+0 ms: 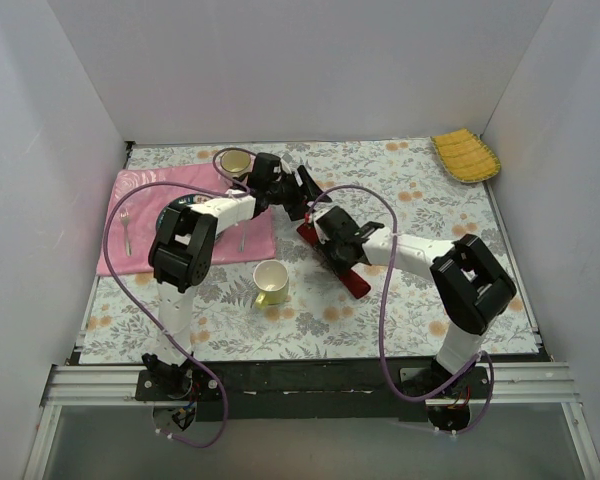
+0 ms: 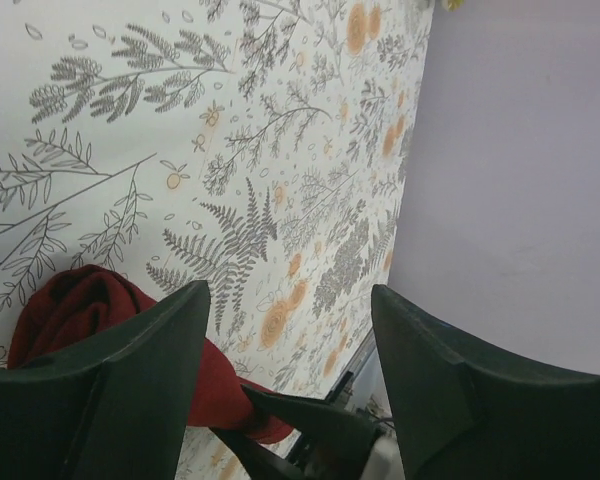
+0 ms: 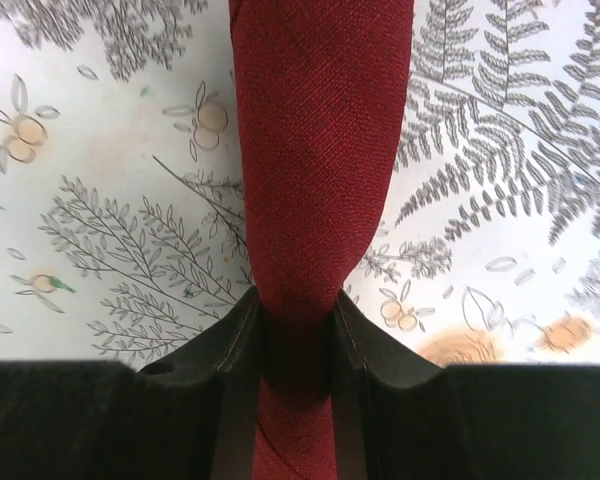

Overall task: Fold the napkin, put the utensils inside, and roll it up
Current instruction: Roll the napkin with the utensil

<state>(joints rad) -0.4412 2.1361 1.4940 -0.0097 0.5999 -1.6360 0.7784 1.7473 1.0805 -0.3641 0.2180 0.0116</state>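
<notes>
Mid-table, away from edges: right gripper (image 3: 295, 305) tight around rolled napkin (image 3: 320, 130), left gripper (image 2: 290, 300) wide.

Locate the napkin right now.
Top view, centre-right of the table: the rolled napkin lies right of the yellow cup, pinched in the right claw.

Napkin (image 3: 320, 150): maroon cloth, matt, coarse visible weave. Right gripper fingers (image 3: 230, 350): black plastic, matt, smooth. Tabletop (image 3: 100, 160) cover: leaf-printed, smooth, low sheen. Cup (image 1: 270, 283): yellow, glossy. Ribbed cloth (image 1: 465, 155), upper right: yellow, matt.
</notes>
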